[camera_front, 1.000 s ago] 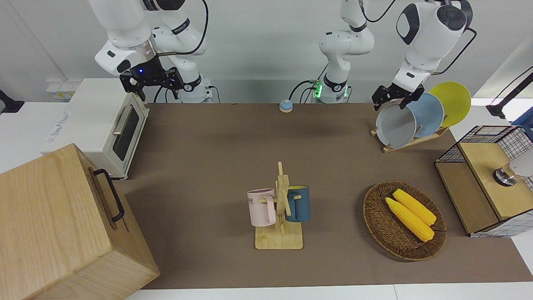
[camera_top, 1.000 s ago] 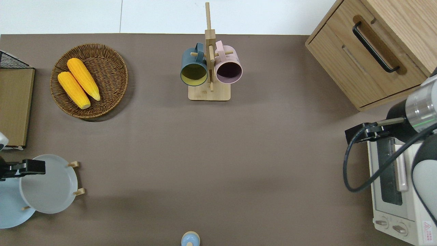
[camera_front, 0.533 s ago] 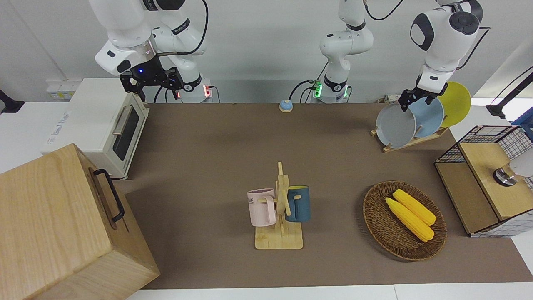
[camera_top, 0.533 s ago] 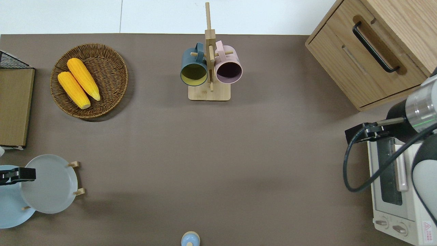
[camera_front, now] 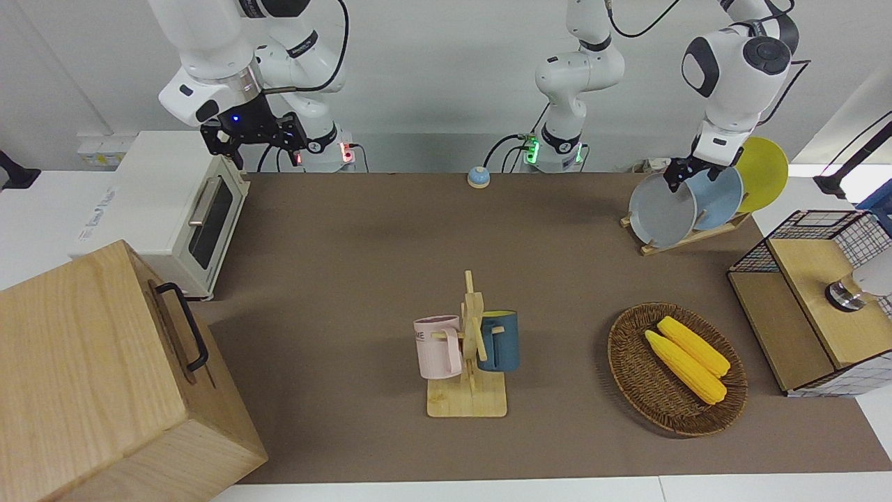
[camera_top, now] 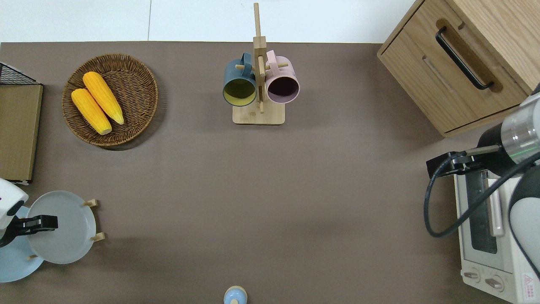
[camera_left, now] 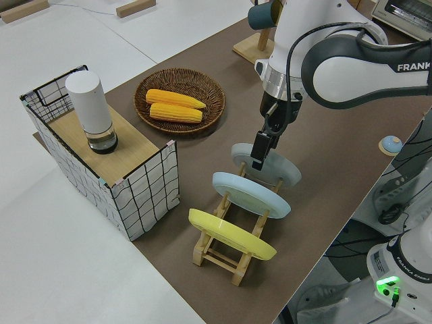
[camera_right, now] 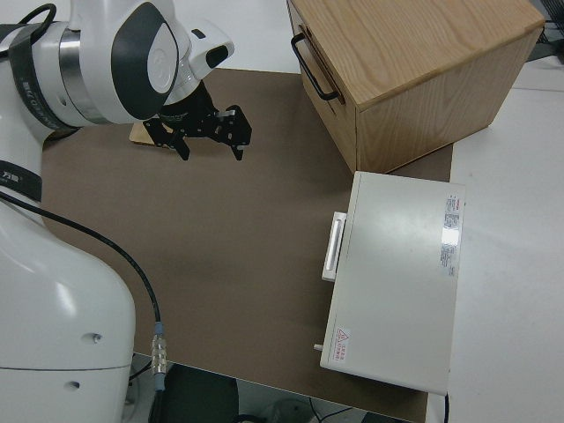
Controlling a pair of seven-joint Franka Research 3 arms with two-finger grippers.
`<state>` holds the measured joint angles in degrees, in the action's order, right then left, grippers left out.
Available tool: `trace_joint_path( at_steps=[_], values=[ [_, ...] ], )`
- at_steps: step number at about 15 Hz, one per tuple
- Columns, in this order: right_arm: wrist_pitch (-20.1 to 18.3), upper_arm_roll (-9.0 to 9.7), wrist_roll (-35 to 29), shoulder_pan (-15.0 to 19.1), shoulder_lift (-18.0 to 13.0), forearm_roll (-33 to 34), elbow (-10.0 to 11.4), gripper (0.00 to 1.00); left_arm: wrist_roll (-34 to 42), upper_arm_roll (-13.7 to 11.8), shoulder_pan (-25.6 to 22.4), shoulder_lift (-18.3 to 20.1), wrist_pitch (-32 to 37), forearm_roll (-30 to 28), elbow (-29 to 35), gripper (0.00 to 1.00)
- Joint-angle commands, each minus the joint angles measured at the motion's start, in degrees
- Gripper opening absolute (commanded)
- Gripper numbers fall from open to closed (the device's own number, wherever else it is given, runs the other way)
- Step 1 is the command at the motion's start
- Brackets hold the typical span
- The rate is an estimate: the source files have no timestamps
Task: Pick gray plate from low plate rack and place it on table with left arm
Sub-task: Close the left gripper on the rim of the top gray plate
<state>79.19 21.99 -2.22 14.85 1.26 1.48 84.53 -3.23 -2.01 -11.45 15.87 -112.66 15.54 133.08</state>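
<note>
While the gray plate (camera_front: pixel 662 210) is seen slanted in the low plate rack (camera_front: pixel 686 237) at the upper right of the front view, the left gripper (camera_front: pixel 677 174) is found at the plate's upper rim. In the left side view the gripper (camera_left: pixel 259 150) is pointed down at the plate's edge (camera_left: pixel 266 164); whether the rim is clasped or the fingers merely stand about it cannot be told.

Rack contents, as listed in the left side view, centre frame: gray plate at the end toward the table's middle, light blue plate (camera_left: pixel 251 194) next, yellow plate (camera_left: pixel 231 234) last. All three are leaned at the same slant, apart from one another.

In the overhead view the gray plate (camera_top: pixel 63 228) is placed at the lower left of the frame, the gripper (camera_top: pixel 36 223) over its rim.

The table (camera_front: pixel 348 244) is covered by a brown mat. Further items recorded:
- wicker basket (camera_front: pixel 631 376) with two corn cobs (camera_front: pixel 686 357), lower right of the front view;
- wooden mug stand (camera_front: pixel 468 376) with a pink mug (camera_front: pixel 437 345) and a dark blue mug (camera_front: pixel 500 340), lower centre;
- wooden cabinet (camera_front: pixel 104 383), lower left;
- white toaster oven (camera_front: pixel 167 209), upper left.

The right arm is parked; its gripper (camera_right: pixel 208 132) is shown with fingers spread and nothing between them.
</note>
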Motion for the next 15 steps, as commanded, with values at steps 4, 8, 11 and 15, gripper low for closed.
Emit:
trace_joint_path(
  at_steps=[4, 8, 11, 15],
  values=[
    [-0.62, 1.21, -0.68, 1.32, -0.12, 0.37, -0.41, 0.983, -5.38, 1.04, 0.73, 0.92, -1.07, 2.65, 2.19, 0.33],
    [-0.62, 1.21, -0.68, 1.32, -0.12, 0.37, -0.33, 0.983, -5.39, 1.22, 0.81, 0.83, -0.63, 2.48, 1.49, 0.02],
    [-0.62, 1.21, -0.68, 1.32, -0.12, 0.37, -0.33, 0.983, -4.86, 1.31, 0.81, 0.83, 0.77, 2.39, 0.43, 0.01],
    [-0.62, 1.21, -0.68, 1.32, -0.12, 0.37, -0.41, 0.983, -4.33, 1.48, 0.90, 1.09, 6.47, 2.30, -4.03, 0.01]
  ],
)
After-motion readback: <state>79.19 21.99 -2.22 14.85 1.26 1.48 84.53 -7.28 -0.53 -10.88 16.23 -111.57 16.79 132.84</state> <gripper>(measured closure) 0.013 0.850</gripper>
